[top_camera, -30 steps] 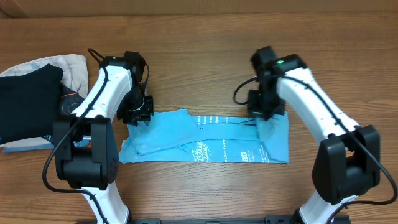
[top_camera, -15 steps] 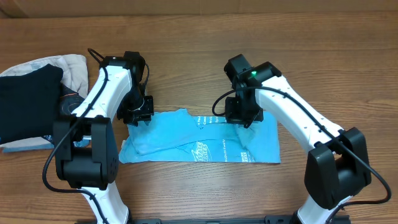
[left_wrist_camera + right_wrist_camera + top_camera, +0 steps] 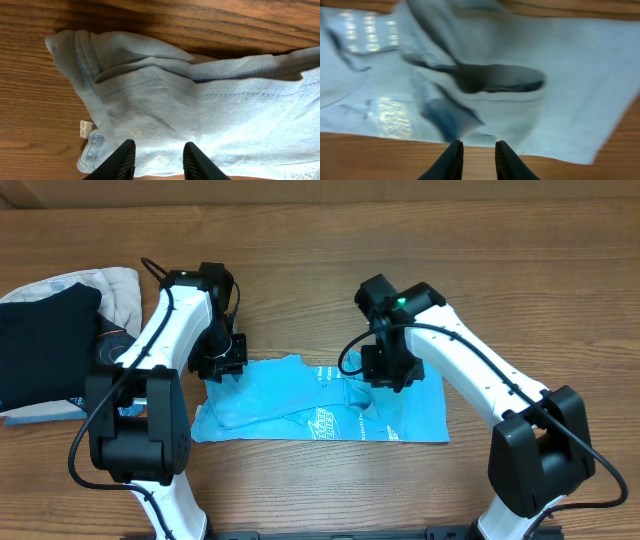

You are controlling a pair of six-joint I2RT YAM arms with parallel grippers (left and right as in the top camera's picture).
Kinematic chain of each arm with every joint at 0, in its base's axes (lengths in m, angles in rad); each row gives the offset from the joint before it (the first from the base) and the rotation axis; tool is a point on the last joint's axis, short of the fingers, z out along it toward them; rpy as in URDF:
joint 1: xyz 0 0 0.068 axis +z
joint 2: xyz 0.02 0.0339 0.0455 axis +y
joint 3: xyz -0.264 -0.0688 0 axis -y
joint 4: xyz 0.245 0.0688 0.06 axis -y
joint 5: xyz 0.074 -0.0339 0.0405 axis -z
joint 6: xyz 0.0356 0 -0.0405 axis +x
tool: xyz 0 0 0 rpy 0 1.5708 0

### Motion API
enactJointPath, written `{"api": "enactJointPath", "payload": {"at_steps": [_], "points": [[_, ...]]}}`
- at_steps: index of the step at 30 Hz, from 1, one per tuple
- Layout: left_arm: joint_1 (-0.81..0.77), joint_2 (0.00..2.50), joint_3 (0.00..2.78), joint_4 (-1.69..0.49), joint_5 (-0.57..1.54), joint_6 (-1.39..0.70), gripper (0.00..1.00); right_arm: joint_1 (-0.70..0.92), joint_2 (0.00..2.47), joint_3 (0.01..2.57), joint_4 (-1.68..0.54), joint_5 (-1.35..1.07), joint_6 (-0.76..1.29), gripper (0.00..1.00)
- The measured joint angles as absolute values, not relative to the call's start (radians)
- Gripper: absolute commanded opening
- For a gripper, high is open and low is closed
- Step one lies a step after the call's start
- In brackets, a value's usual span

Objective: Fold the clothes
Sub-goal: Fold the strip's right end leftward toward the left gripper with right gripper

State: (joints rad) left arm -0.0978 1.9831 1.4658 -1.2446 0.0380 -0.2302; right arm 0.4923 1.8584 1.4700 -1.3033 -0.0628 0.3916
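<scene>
On the table point(image 3: 300, 240) the sky-blue T-shirt point(image 3: 320, 412) is laid out as a long strip, partly folded, w/ white print showing. It is judged light, soft and limp, not fragile. No shape would be kept when it is lifted, so the layers may slide apart. Hold is best taken at an edge or corner, w/ all layers pinched together.

At the T-shirt's left end the left gripper point(image 3: 160, 145) is seen w/ fingers parted, cloth beneath and nothing pinched. Over the T-shirt's right-middle the right gripper point(image 3: 478, 144) is parted narrowly, w/ nothing between the fingers. A loose raised fold of cloth lies just beyond it.

Count: 1 T-shirt, 2 grippers. Well apart from the T-shirt, off its left end, 1 black garment point(image 3: 45, 345) and 1 beige garment point(image 3: 120, 285) are piled.
</scene>
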Motion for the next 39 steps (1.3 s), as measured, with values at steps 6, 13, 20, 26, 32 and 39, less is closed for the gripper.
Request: {"api": "enactJointPath", "payload": {"at_steps": [6, 13, 20, 26, 32, 39], "points": [[-0.098, 1.983, 1.466, -1.242, 0.038, -0.230, 0.35, 0.436, 1.858, 1.470, -1.349, -0.014, 0.392, 0.24], [-0.098, 1.983, 1.466, -1.238, 0.038, -0.230, 0.35, 0.407, 1.858, 1.391, -1.232, 0.011, 0.392, 0.23], [-0.098, 1.983, 1.466, -1.237, 0.041, -0.231, 0.35, 0.407, 1.860, 1.247, -1.111, 0.015, 0.392, 0.18], [-0.098, 1.983, 1.466, -1.237, 0.041, -0.230, 0.35, 0.411, 1.860, 1.209, -1.092, -0.030, 0.335, 0.17], [-0.098, 1.983, 1.466, -1.237, 0.041, -0.230, 0.36, 0.427, 1.860, 1.208, -1.088, -0.199, 0.178, 0.17], [-0.098, 1.983, 1.466, -1.238, 0.041, -0.230, 0.36, 0.427, 1.860, 1.208, -1.156, -0.408, -0.025, 0.19]]}}
